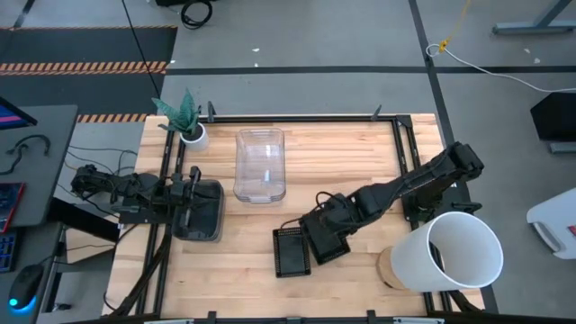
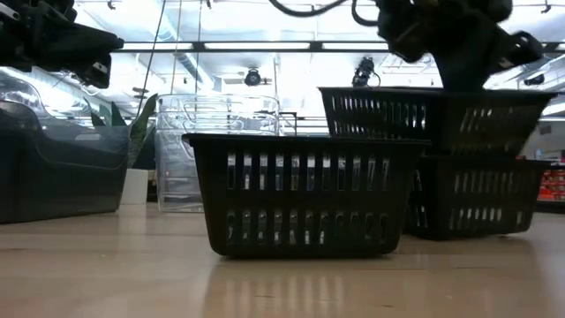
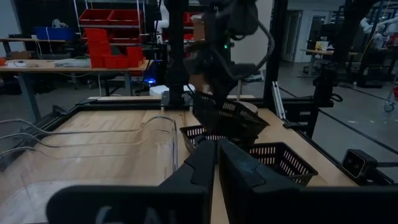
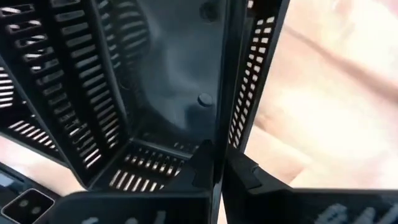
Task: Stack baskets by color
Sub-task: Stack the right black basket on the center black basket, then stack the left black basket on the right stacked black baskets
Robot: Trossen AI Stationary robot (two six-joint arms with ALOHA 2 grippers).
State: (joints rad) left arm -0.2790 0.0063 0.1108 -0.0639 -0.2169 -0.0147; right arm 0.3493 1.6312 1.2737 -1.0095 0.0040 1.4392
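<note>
My right gripper (image 1: 324, 225) is shut on a black mesh basket (image 1: 331, 241), which it carries over a second black basket (image 2: 472, 199) that stands on the table. Whether the two touch, I cannot tell. A third black basket (image 1: 292, 250) stands upright on its base beside them, toward the near edge. A clear bin (image 1: 261, 165) stands at the middle far side. My left gripper (image 3: 214, 168) is shut and level above the smoky grey trays (image 1: 200, 211) at the left, with nothing in it. My right gripper pinches the carried basket's slotted side wall (image 4: 219, 93) at its upper rim, one finger (image 4: 202, 168) inside the basket and one outside. The fingers come steeply from above. The basket hangs below them, open side up and slightly tilted (image 3: 227, 115).
A big white bucket (image 1: 454, 252) stands upright at the near right, close to my right arm. A small white plant pot (image 1: 191, 135) stands at the far left corner. Bare wood lies between the clear bin and the right rail.
</note>
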